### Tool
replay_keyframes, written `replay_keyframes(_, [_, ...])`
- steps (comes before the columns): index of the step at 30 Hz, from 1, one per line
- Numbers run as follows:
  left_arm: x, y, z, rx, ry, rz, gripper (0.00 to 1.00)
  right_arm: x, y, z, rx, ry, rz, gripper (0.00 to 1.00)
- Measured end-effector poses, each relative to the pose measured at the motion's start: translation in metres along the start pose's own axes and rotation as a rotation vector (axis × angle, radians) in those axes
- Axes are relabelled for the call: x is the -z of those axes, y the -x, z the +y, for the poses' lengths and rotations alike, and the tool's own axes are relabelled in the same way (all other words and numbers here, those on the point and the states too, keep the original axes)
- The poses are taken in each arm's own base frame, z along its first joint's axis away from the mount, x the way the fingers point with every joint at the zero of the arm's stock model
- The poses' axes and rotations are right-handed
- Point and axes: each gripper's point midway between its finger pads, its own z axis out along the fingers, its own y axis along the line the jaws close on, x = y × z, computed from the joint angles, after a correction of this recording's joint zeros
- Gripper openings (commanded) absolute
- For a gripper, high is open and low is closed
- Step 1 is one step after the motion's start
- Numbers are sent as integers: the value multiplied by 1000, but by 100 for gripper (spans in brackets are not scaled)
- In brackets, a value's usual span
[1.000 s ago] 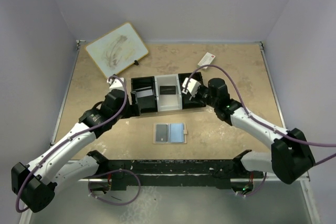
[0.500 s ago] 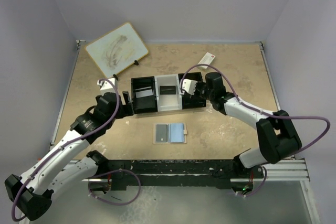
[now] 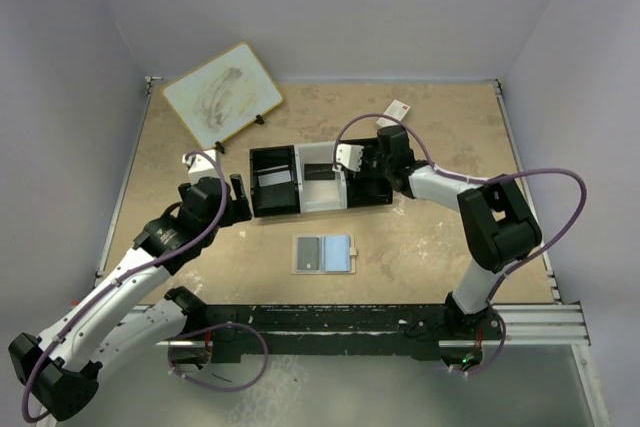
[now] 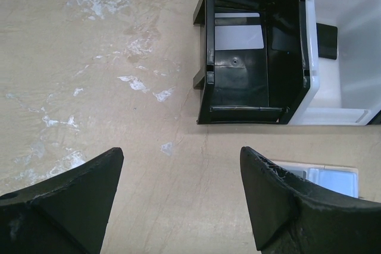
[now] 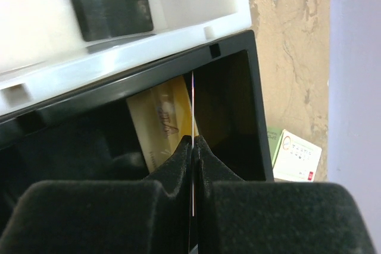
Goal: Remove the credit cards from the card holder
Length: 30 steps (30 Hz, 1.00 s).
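The card holder [image 3: 323, 254] lies open on the table in front of the tray, pale blue inside on its right half and a dark card on its left; its corner shows in the left wrist view [image 4: 324, 176]. My right gripper [image 3: 362, 169] hangs over the tray's right black compartment, shut on a thin card [image 5: 193, 105] seen edge-on between its pads [image 5: 193, 141]. A gold card [image 5: 161, 123] lies in that compartment. My left gripper [image 3: 240, 197] is open and empty [image 4: 181, 165] over bare table, left of the tray.
The black-and-white three-compartment tray [image 3: 272, 150] holds a pale card [image 4: 238, 34] in its left part and a black card [image 4: 326, 41] in the white middle. A white box with a red mark [image 3: 397, 110] and a whiteboard [image 3: 222, 97] lie at the back.
My right gripper has moved back and down over the tray's right compartment, still pinching the card. My left gripper drew back a little from the tray, then held still.
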Motion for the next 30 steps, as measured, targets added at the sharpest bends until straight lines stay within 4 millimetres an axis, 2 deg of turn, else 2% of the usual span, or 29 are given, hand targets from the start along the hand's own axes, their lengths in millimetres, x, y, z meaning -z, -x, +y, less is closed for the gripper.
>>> replay_keyframes(5, [0,1,2,2,10,-6,77,-13,-4,-8,34,-11,3,1])
replay_keyframes(9, [0,1,2,2,10,-6,77,-19,-9,-6,42,-8,7,3])
replay_keyframes(14, [0,1,2,3,10,-6,77,-22,-11,-3,46,-2,12,10])
replay_keyframes(24, [-1,-2,-1,-1,-3,9,76,-22,-13,-3,41,-1,18,12])
replay_keyframes(30, [0,-2,-2,-1,-7,12,76,-34,-26,14,31,42,44,13])
